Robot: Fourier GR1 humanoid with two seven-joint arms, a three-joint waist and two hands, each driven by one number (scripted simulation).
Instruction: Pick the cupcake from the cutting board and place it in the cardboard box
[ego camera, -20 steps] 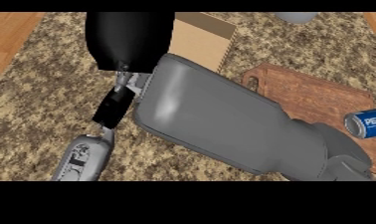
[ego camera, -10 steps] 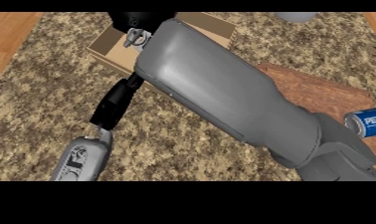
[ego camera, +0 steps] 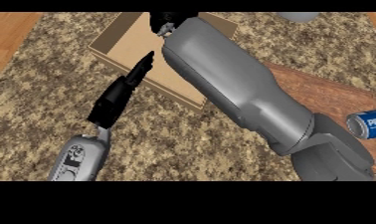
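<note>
Left forearm [ego camera: 76, 161]: grey, enters at the lower left edge of the head view; it lies over the speckled counter [ego camera: 44, 103].
Left hand [ego camera: 121, 91]: black, fingers straight and together, pointing up and to the right; the fingertips overlap the near wall of the cardboard box [ego camera: 129, 44]; it holds nothing.
Blue can [ego camera: 363, 124]: lies at the right edge, on the cutting board [ego camera: 323, 96]; only its end shows.
Cutting board: reddish-brown wood, right of centre on the counter; its left part is covered by the right forearm [ego camera: 235, 86]; the part that shows is bare but for the blue can.
Right forearm: grey, broad, runs from the lower right up to the box, crossing the box's right half.
Cardboard box: tan, open at the top, lying cornerwise on the counter; its left floor shows bare.
Right hand [ego camera: 170, 21]: black, over the far part of the box; mostly hidden by the wrist; whether its fingers are apart or closed cannot be told.
Cupcake: not visible in this view; where it is cannot be told.
Grey object [ego camera: 297, 17]: at the far edge, cut off.
</note>
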